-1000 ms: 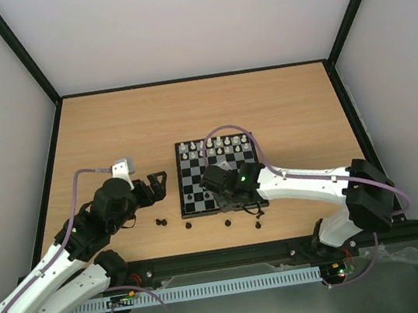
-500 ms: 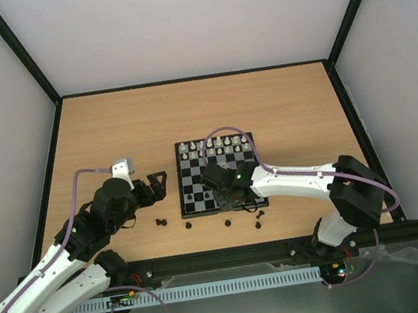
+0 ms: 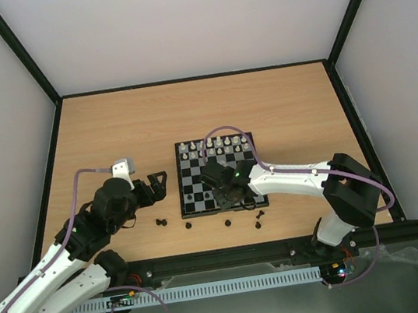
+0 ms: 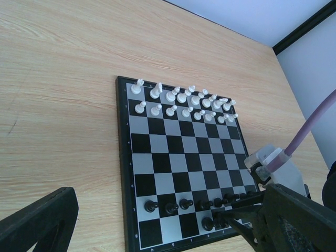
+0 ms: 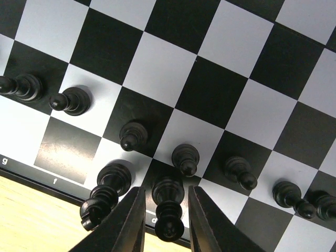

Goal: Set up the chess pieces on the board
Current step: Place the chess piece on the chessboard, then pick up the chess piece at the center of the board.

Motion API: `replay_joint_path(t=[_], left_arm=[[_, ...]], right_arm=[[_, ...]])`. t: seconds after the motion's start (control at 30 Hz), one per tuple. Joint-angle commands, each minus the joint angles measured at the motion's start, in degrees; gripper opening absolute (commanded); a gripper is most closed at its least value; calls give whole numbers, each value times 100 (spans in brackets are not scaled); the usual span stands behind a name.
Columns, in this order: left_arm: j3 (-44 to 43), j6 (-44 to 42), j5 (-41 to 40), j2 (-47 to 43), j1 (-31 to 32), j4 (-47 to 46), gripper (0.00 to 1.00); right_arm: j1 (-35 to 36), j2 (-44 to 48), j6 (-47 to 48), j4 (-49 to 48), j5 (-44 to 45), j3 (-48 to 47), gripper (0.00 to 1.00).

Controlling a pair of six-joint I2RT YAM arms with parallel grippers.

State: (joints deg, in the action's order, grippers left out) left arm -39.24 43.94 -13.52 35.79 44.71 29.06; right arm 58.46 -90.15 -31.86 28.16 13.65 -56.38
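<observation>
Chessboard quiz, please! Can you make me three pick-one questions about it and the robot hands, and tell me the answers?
1. Where do the white pieces stand?
A. On the two far rows of the board
B. Off to one side
C. In the middle squares

2. What colour are the loose pieces on the table by the board's near edge?
A. White
B. Black
C. Red

3. How is the left gripper?
A. Shut on a pawn
B. Shut on a rook
C. Open, holding nothing

Answers:
1 A: they fill the two rows farthest from the arms.
2 B: every piece lying off the board is black.
3 C: its fingers stand wide apart beside the board with nothing held between them.
</observation>
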Motion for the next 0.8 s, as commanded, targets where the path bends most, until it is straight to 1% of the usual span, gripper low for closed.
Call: replay_joint_path(t=[0.0,0.17,0.33,0.47,0.5,0.6,0.77], left_arm=[[49,-70,-45,24,-24,-67,99],[48,-73,-45,51,-24,-82,99],[64,-96,-110,142,-24,-97,99],[25,-137,-179,199,-32,-169,100],[7,-154,-170,196,-32,-191,99],[-74,-183,-169,211,-41,-173,99],[-101,-194,-152,209,-41,-178,99]], right_arm=[[-36,-3,49,218,-71,19,25],[-36,481,3,458,-161,-11,33],[-26,1189,-87,722,-212,161,47],[116,1625,-119,611,-592,510,59],[189,1680,-136,563,-672,590,60],[482,1648,-260,493,-636,717,61],[926,1136,-416,362,-391,767,56]])
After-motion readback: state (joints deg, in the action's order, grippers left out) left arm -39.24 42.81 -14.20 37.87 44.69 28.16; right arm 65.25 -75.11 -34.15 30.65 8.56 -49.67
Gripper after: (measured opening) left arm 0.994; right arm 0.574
